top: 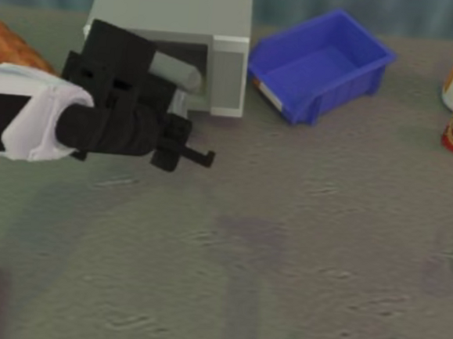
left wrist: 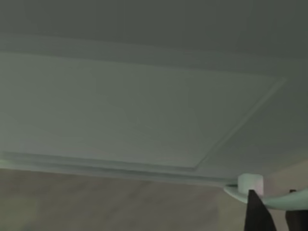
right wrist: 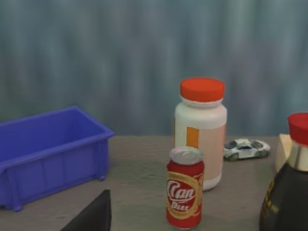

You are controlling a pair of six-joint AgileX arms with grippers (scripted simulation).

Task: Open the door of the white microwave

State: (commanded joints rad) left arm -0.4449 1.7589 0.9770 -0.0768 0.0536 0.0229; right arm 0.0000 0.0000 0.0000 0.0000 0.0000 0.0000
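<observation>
Microwave: one white microwave [top: 176, 16], upper left of the top view, front facing the frame's bottom
Door: one door [left wrist: 120, 110], swung partly ajar
Left pincer [top: 182, 152]: at the door, grip state cannot tell
Others: one blue bin [top: 321, 63], one soda can [right wrist: 185, 193], one white bottle [right wrist: 201, 130]

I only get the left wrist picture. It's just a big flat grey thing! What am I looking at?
Observer: From above, that's the white microwave at the table's back left, with the left gripper right at its front.
Operator: What's beside it?
Observer: A blue bin sits just to its right, with nothing in it that I can see.
Operator: Where's the other arm?
Observer: The right arm is outside the top view. Its wrist camera faces a red can in front of a white bottle.
</observation>
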